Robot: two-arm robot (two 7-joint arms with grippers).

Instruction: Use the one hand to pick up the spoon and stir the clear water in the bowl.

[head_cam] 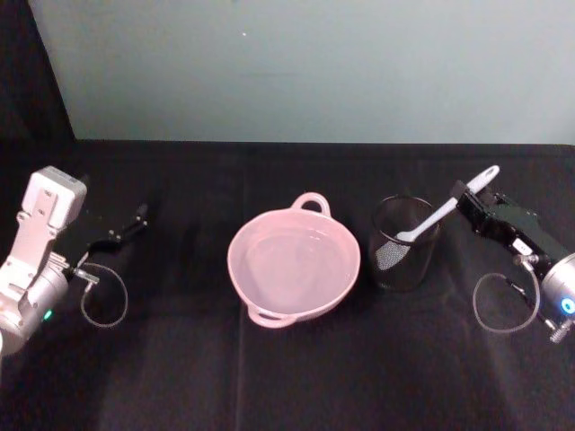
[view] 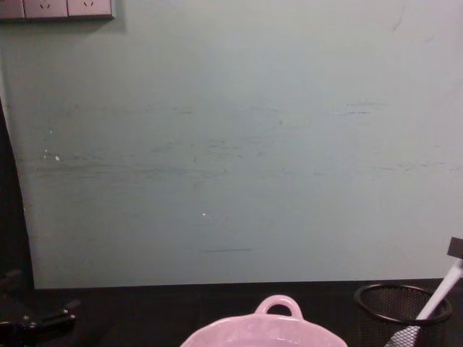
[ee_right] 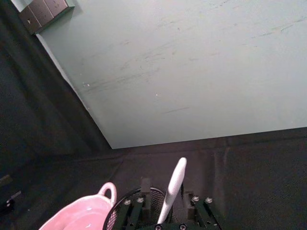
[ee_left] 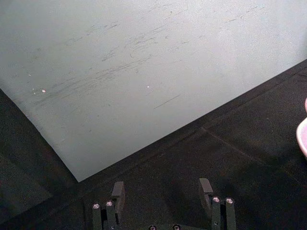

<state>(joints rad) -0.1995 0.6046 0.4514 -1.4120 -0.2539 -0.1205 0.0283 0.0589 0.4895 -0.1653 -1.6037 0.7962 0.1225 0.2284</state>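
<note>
The white spoon (head_cam: pixel 449 208) leans in a black mesh cup (head_cam: pixel 406 260), blade down and handle pointing up to the right. My right gripper (head_cam: pixel 464 193) is at the upper handle. In the right wrist view its jaws stand on either side of the spoon (ee_right: pixel 175 184) with a gap showing, so it is open. The pink bowl (head_cam: pixel 235 269) sits mid-table, left of the cup, with barely visible clear water (head_cam: pixel 292 260) in it. My left gripper (head_cam: pixel 139 215) rests open at the far left, well away from the bowl.
The mesh cup (view: pixel 383 307) stands close beside the bowl (view: pixel 260 332), the spoon (view: pixel 438 300) sticking out of it. A pale green wall (view: pixel 231 144) rises behind the black cloth table (head_cam: pixel 287 377). Wall sockets (view: pixel 58 9) are at the upper left.
</note>
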